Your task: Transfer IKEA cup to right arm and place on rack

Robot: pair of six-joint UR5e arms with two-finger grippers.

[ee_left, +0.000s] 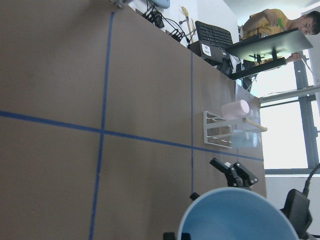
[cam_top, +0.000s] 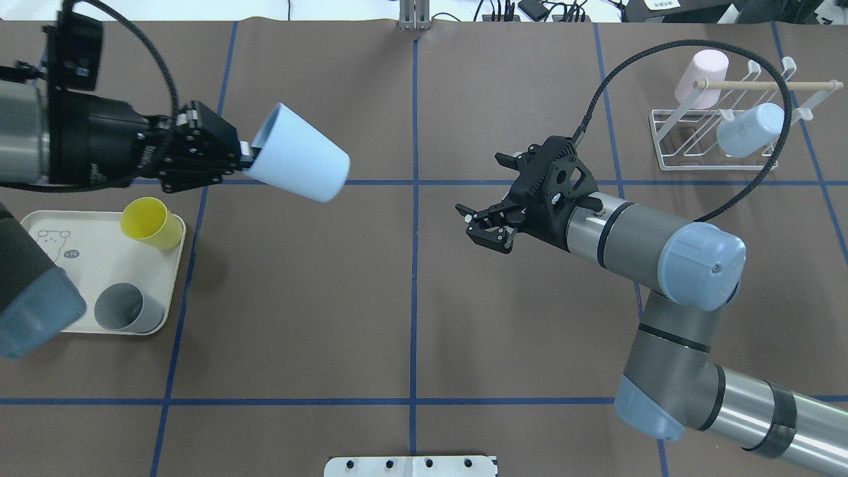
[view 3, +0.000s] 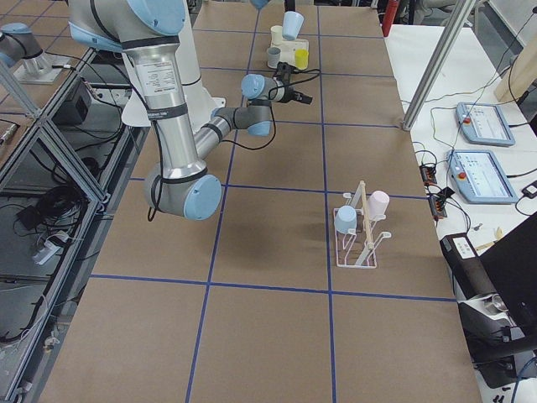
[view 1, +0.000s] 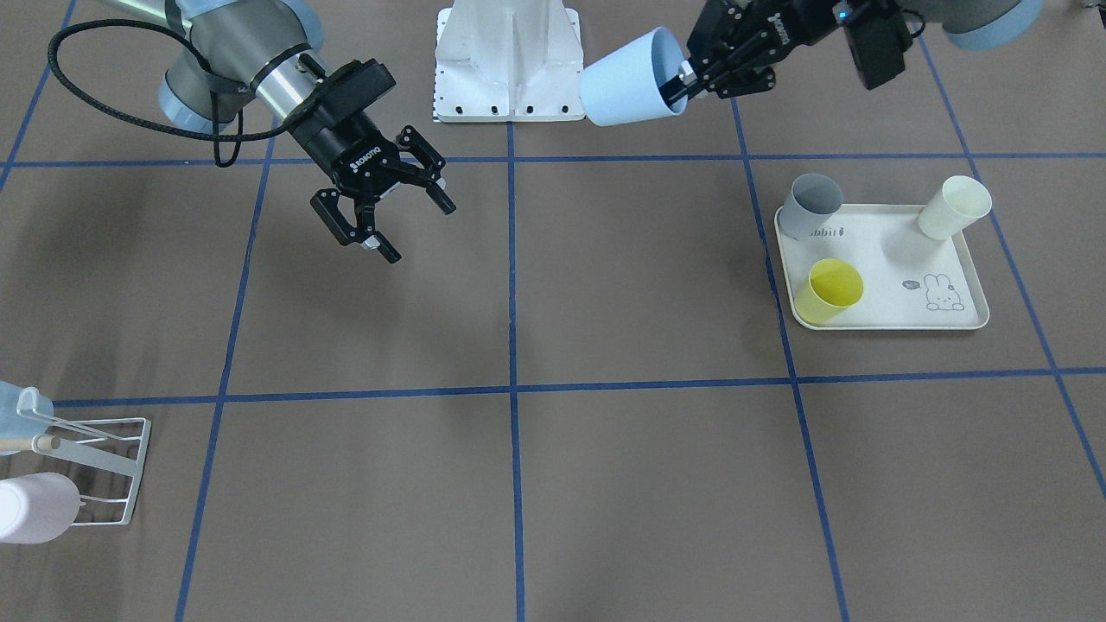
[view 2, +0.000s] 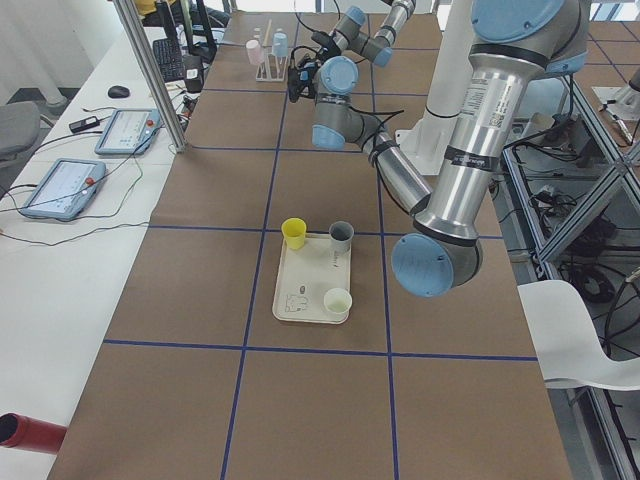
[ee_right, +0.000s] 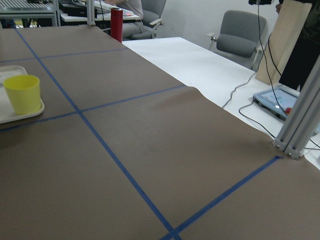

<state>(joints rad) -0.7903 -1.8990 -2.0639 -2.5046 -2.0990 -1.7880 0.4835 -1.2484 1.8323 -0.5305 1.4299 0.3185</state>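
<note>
1. Tray (cam_top: 86, 271), by the left end of the tabletop (cam_top: 298, 298). It holds the waiting stock: a yellow cup (cam_top: 151, 222), a grey cup (cam_top: 126, 308) and a cream cup (view 1: 953, 207). All three stand mouth up, so their rims are open to a grasp from above.
2. Left arm (cam_top: 86, 149). The left jaws are closed on the rim of the blue cup (cam_top: 298, 162), one finger inside the mouth and one outside.
3. Blue cup, the task's object. It hangs in the air over the left half of the tabletop, lying roughly level with its base pointing toward the other arm. Holding it by the rim probably leaves the whole wall and base free for the receiving grasp.
4. Right arm (cam_top: 636, 232). The right jaws are spread wide and hold nothing. They face the cup's base across the centre line, well apart from it. The hand-over is judged not yet begun.
5. Rack (cam_top: 689, 139), at the far right corner of the tabletop.
   - It already carries a pink cup (cam_top: 702, 78) and a pale blue cup (cam_top: 748, 129), both tipped over its angled prongs.
   - A wooden peg (cam_top: 762, 85) runs along its top.
   - The rack lies on the right arm's side of the tabletop, which is probably why the cup must change arms.
</note>
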